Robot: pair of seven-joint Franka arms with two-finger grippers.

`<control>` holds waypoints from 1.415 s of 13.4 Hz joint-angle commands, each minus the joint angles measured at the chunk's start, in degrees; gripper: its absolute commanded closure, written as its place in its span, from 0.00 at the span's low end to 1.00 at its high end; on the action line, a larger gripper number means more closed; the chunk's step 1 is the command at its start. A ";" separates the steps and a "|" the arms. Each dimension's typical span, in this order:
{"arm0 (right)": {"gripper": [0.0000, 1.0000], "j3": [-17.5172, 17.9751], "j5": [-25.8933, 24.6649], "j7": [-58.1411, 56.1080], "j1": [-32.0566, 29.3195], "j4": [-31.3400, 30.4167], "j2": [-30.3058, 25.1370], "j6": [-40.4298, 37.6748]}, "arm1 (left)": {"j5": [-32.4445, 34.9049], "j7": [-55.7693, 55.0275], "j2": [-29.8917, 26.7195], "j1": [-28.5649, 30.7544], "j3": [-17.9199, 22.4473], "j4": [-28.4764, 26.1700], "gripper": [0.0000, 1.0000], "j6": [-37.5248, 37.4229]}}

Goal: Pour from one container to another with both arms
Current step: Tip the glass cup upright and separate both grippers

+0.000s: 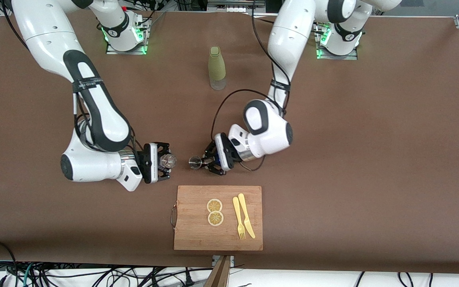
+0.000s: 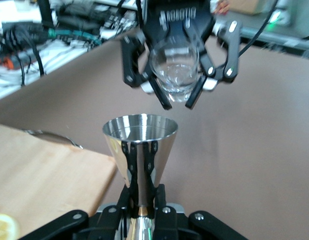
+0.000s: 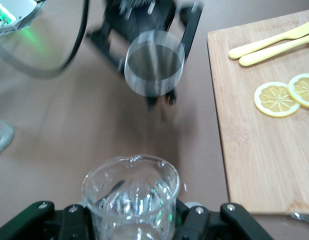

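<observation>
Right gripper (image 1: 165, 161), reaching in from the right arm's base, clamped tight on the glass cup (image 1: 169, 160) and holding it up off the brown table (image 1: 373, 139), over bare tabletop just beside the cutting board's farther edge. Cup roughly upright, mouth facing up; seen from the right wrist, a small pouring lip on the rim of the clear cup (image 3: 131, 197).

Left gripper (image 1: 203, 162), reaching in from the left arm's base, closed on the narrow waist of the steel jigger (image 1: 194, 162) — also held above the table, near the cup but apart from it, a short gap between the two mouths. From the left wrist, jigger (image 2: 140, 150) in close view, its wide cone open toward the cup (image 2: 175, 70) gripped by the other arm's fingers (image 2: 132, 62).

Cutting board (image 1: 189, 235) on the table, nearer the front camera than both grippers. On it — two lemon slices (image 1: 214, 211) side by side, and a yellow fork (image 1: 238, 218) and yellow knife (image 1: 246, 215) lying next to each other, toward the left arm's end of the board. Metal handle on the board's edge toward the right arm's end.

Olive-green bottle (image 1: 216, 67) upright, well apart from the grippers, between the two arm bases.
</observation>
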 commanded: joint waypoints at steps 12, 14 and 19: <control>0.71 -13.23 29.03 -46.24 -6.63 -13.20 1.32 -8.14 | 27.22 41.11 -3.53 38.99 -0.55 -6.49 1.00 -62.10; 0.70 -15.25 29.03 -48.18 -6.63 -13.81 1.50 -10.96 | 34.69 46.66 -2.74 44.62 -0.73 -5.87 1.00 -65.89; 0.69 -17.02 29.12 -54.15 -6.63 -16.36 2.73 -11.15 | 55.34 59.50 -1.15 62.10 -6.95 -1.14 1.00 -69.51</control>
